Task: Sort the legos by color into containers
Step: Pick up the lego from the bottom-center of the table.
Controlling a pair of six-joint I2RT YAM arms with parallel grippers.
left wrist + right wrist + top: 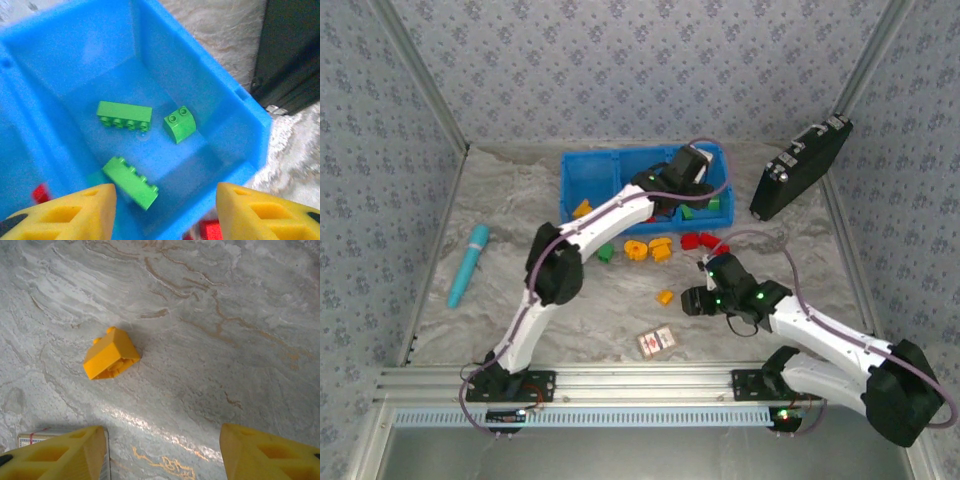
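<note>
I use the blue bin [575,170] as my reference for every position. My left claw [165,215] hangs above the bin's right-hand compartment with its yellow fingers [75,210] set apart and nothing between them. In the left wrist view three green bricks lie on that compartment's floor: a long brick [124,115], a small sloped brick [179,124] beside it, and a second long brick [131,181] closer to the claw. One yellow brick [582,209] sits in the bin's left-hand compartment. On the worktop [520,200], just off the bin's near wall, I see a row of loose pieces: a green brick [605,252], a cluster of yellow bricks [648,248] and red bricks [700,240]. Further from the bin on that near side, a single orange-yellow brick [111,354] lies tipped on the worktop. My right claw [162,455] is above the worktop just beside this brick, jaws wide, holding nothing. A small card box [657,342] lies beyond that brick, well apart from the bin. A black device [800,168] leans to the bin's right.
</note>
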